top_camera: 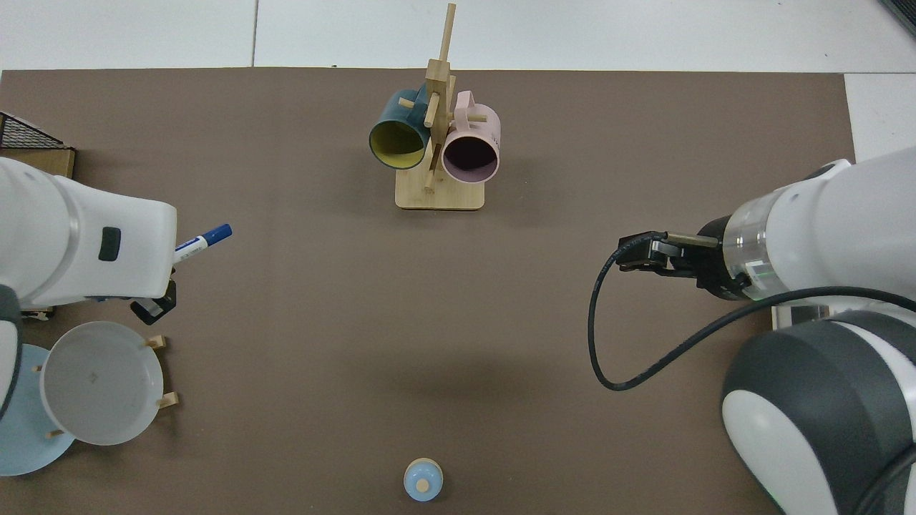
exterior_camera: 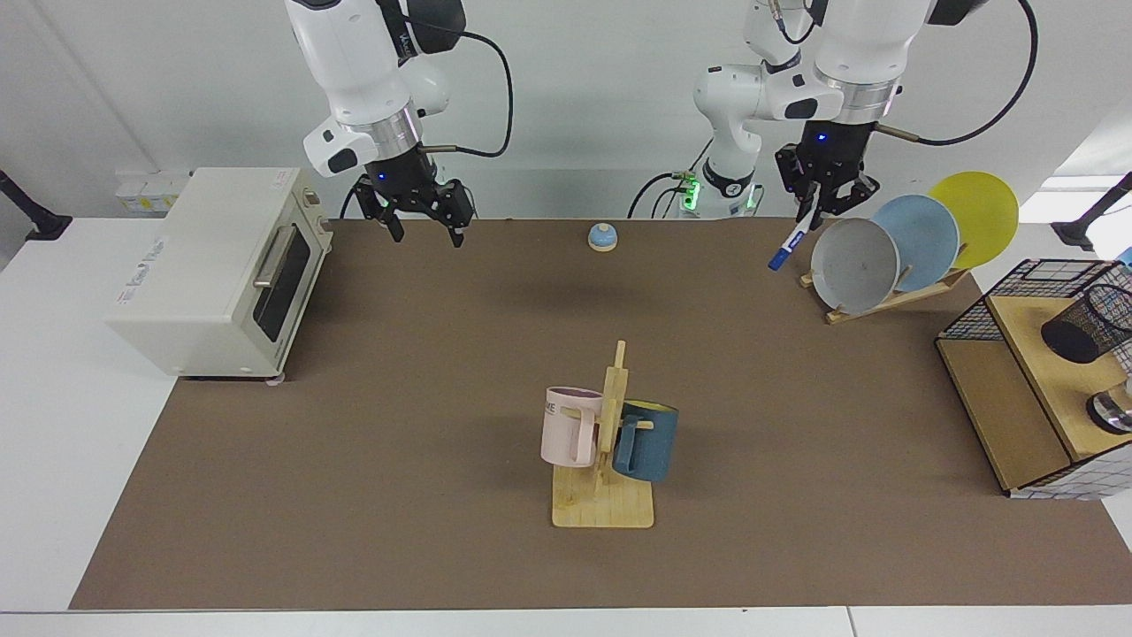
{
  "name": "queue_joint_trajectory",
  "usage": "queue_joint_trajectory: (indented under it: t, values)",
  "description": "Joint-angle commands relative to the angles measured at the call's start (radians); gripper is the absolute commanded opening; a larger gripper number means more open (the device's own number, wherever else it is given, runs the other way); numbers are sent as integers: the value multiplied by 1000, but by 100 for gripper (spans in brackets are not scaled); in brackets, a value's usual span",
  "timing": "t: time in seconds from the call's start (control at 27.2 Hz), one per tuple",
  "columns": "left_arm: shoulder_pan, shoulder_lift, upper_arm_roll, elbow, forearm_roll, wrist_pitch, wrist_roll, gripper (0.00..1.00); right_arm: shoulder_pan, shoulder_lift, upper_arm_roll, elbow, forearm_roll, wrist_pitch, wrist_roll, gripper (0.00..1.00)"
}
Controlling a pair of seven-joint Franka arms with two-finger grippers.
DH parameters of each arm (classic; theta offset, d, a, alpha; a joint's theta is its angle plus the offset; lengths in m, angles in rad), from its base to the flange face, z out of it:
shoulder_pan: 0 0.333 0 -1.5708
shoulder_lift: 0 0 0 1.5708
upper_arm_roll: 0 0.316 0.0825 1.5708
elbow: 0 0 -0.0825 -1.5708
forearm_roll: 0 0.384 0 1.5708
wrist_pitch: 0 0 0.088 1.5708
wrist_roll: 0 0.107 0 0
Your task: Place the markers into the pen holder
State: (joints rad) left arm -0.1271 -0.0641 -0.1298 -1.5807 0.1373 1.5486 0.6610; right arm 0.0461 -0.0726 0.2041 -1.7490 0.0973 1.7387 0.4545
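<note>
You have the marker point(exterior_camera: 790, 245) pinched in the left claw point(exterior_camera: 819, 212), hanging cap-down in the air just beside the grey plate point(exterior_camera: 854, 264), so pickup is done and delivery is left. The pen holder point(exterior_camera: 1086, 326) sits well apart from that plate, on the wooden shelf point(exterior_camera: 1044, 354) inside a wire basket point(exterior_camera: 999, 296); mind its rim. The right claw point(exterior_camera: 423, 221) waits with fingers spread, far from the plate, over bare tabletop point(exterior_camera: 424, 354).

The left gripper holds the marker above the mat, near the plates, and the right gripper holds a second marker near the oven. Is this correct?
Not quite. In the facing view the right gripper near the oven is open and holds nothing. The left gripper does hold the marker near the plates.
</note>
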Motion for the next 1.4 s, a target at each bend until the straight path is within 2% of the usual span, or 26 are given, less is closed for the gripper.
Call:
queue_joint_trajectory:
  t: [0.0, 0.18, 0.48, 0.92, 1.36]
  values:
    - [64, 44, -10, 83, 56, -59, 115, 0, -6, -3, 11, 17, -56, -48, -131, 99]
    - [127, 53, -13, 108, 91, -62, 256, 0, -18, 7, 8, 65, -74, -80, -229, 99]
    - [141, 53, -10, 107, 218, -71, 397, 0, -45, 11, 8, 80, -133, -119, -347, 99]
    - [219, 63, -11, 111, 347, -24, 712, 0, -118, -3, -3, 78, -145, -211, -341, 99]
    - [296, 89, -8, 137, 436, 88, 979, 0, -106, -3, 9, 80, -136, -239, -300, 99]
